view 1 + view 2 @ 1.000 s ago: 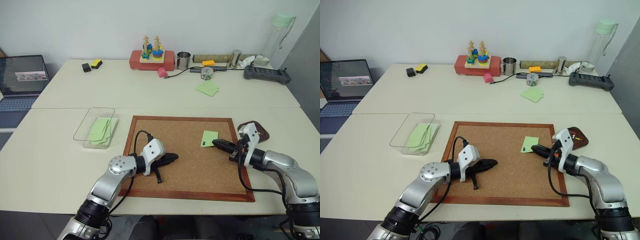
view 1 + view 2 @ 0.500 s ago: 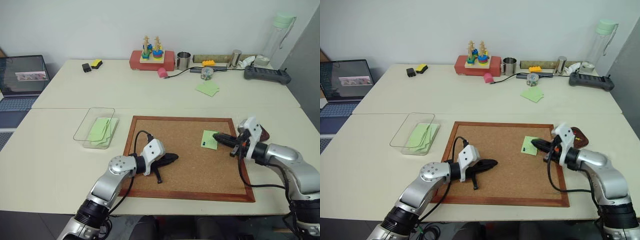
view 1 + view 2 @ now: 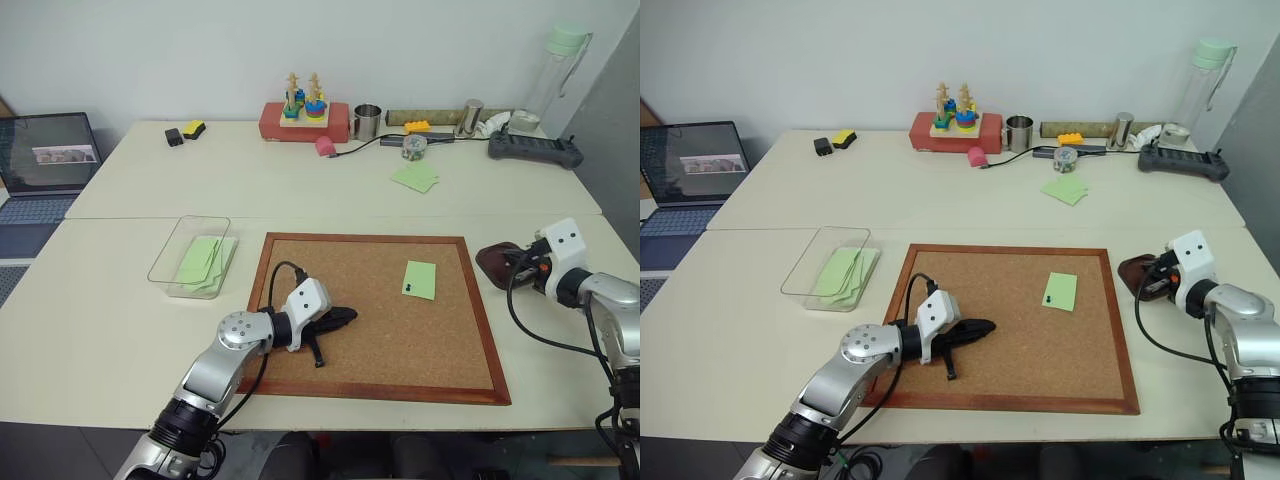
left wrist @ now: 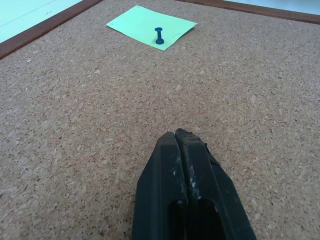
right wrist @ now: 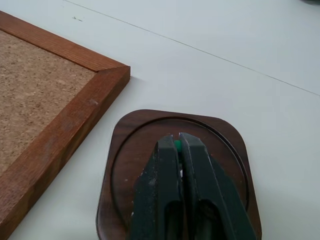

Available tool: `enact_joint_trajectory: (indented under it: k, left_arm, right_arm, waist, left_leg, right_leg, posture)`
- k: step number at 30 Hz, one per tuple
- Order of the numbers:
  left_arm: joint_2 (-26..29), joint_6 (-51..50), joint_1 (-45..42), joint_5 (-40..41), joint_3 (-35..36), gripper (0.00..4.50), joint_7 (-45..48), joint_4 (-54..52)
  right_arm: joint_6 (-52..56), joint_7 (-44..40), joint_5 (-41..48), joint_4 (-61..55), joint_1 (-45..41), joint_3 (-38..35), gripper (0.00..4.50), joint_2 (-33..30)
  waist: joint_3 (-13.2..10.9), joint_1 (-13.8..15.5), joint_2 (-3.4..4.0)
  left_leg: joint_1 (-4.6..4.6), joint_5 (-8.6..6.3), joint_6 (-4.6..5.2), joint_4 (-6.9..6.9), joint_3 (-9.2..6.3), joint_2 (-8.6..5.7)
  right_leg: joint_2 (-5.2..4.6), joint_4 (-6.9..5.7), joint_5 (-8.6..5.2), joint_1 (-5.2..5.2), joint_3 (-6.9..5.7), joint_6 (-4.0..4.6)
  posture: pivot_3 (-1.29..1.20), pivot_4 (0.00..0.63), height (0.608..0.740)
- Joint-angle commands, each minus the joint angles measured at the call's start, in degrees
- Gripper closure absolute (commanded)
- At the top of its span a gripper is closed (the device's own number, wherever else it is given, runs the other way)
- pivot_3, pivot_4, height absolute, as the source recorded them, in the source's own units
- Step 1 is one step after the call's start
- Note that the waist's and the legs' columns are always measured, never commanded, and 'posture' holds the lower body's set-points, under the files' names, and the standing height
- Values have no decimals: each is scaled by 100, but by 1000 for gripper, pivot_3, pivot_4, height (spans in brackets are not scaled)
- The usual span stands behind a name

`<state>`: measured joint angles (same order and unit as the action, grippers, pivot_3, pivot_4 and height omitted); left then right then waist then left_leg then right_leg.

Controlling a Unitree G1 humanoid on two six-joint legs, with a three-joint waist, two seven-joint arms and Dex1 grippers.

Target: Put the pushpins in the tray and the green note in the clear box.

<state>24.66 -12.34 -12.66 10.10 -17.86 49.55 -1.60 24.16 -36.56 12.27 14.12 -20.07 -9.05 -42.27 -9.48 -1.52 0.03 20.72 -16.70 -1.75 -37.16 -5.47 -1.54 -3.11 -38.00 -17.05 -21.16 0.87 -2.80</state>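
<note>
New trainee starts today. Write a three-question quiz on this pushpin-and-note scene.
1. True or false: the green note lies in the clear box.
2. What does the right gripper hold, and over what?
3. The left gripper is: A open, B shut.

Key:
1. False; it lies on the corkboard, one pushpin in it.
2. A green pushpin, above the tray.
3. B.

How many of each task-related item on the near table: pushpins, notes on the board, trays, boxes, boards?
Pushpins: 2 in sight, a dark pushpin and a green pushpin pinched in the right gripper
Green note, on the board: 1
Tray: 1
Clear box: 1
Corkboard: 1
Total: 6
</note>
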Motion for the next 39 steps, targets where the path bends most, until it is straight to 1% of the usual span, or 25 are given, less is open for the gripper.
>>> enact_joint_trajectory:
  k: [1, 3, 5, 6, 7, 9, 14, 17, 20, 23, 25, 27, 29, 32, 39]
  left_arm:
    - [120, -337, 296, -329, -301, 4500, 19, 474]
    - [126, -339, 304, -327, -297, 4500, 16, 470]
    - [127, -340, 308, -330, -298, 4500, 13, 468]
    - [125, -340, 305, -332, -298, 4500, 11, 471]
    - [124, -339, 303, -333, -297, 4500, 9, 473]
    - [122, -333, 298, -334, -296, 4500, 7, 482]
    - [119, -314, 274, -344, -305, 4500, 21, 521]
    - [119, -302, 261, -348, -308, 4500, 26, 540]
    - [123, -284, 245, -351, -311, 4500, 35, 568]
    - [123, -276, 233, -349, -314, 4500, 42, 580]
    - [122, -272, 222, -346, -317, 4500, 45, 590]
    - [120, -276, 213, -339, -318, 4500, 41, 588]
    - [119, -279, 208, -338, -319, 4500, 38, 586]
    - [120, -293, 210, -331, -310, 4500, 30, 571]
    - [127, -318, 236, -323, -299, 4500, 7, 538]
  right_arm:
    - [-139, 6, -66, 147, -182, -50, 3762, 5]
    - [-156, -8, -67, 179, -206, -47, 3298, 13]
    - [-163, -10, -34, 167, -213, -78, 2943, 30]
    - [-148, -40, 15, 122, -210, -106, 2675, 36]
    - [-111, -51, 87, 61, -204, -163, 2551, 48]
    - [9, -112, 245, -86, -175, -270, 2114, 50]
    - [180, -264, 535, -421, -40, -480, 2114, 3]
    - [138, -597, 713, -876, 177, -532, 2114, -99]
    - [-503, -1117, 570, -1460, 649, -258, 2114, -234]
    - [-1097, -1173, 434, -1819, 897, -10, 2114, 19]
    - [-1233, -1108, 414, -1950, 943, 176, 2114, 255]
    - [-1098, -1213, 492, -2119, 997, 459, 2114, 408]
    - [-997, -1253, 535, -2196, 1011, 604, 2114, 528]
    - [-1131, -1311, 427, -2128, 1003, 879, 2114, 680]
    - [-1553, -1436, 97, -1578, 794, 1353, 2114, 900]
  waist:
    - [0, 0, 1]
    - [1, 0, 1]
    - [1, 0, 2]
    - [1, 0, 2]
    - [1, 0, 2]
    - [1, 0, 3]
    - [2, 0, 4]
    - [3, 0, 4]
    - [4, 2, 5]
    - [6, 2, 1]
    - [10, 0, -2]
    - [14, 0, -7]
    - [14, 0, -7]
    - [16, 2, -10]
    - [19, 1, -13]
  left_leg:
    - [0, 0, 0, 0, 0, 0]
    - [0, 0, 0, 0, 0, 0]
    - [0, 0, 0, 1, -1, 0]
    - [0, 0, 0, 1, 0, 0]
    - [0, 0, 0, 1, 0, 0]
    - [0, 0, 0, 0, -1, 0]
    - [0, 0, 0, 0, -1, 1]
    - [0, 0, 0, 0, -3, 1]
    - [1, 0, 0, 1, -6, 2]
    - [-1, 0, 0, 1, -5, 2]
    - [-6, 0, 0, 1, -5, 2]
    - [-8, 0, 0, 0, -1, 1]
    - [-8, 0, 0, -1, -2, 1]
    - [-7, 0, 0, -1, -3, 1]
    - [-8, 1, -1, 0, -6, 1]
  right_leg:
    - [0, 0, 0, 0, 0, 0]
    - [0, 0, 0, 0, 1, 0]
    - [0, 0, 0, 0, 1, 0]
    - [0, 0, 0, 0, 1, 0]
    - [0, 0, 0, 0, 1, 0]
    - [0, -1, 0, 0, 1, 0]
    - [0, -1, 0, 0, 1, 0]
    - [0, -1, 0, 1, 1, 0]
    - [0, 0, 0, 1, 1, 0]
    - [0, -1, 0, 2, -1, 0]
    - [1, -1, 0, 6, -1, 0]
    - [1, -1, 2, 6, -2, -4]
    - [1, -2, 2, 6, -2, -4]
    - [1, 0, 2, 5, -1, -3]
    - [1, -1, 2, 5, -1, -3]
  posture:
    - [0, 150, 740]
    - [0, 150, 740]
    - [0, 150, 740]
    - [0, 150, 740]
    - [0, 150, 740]
    - [0, 150, 740]
    - [0, 150, 740]
    - [0, 150, 740]
    - [0, 150, 740]
    - [0, 150, 740]
    - [0, 150, 740]
    - [0, 150, 740]
    - [0, 150, 740]
    - [0, 150, 740]
    - [0, 150, 740]
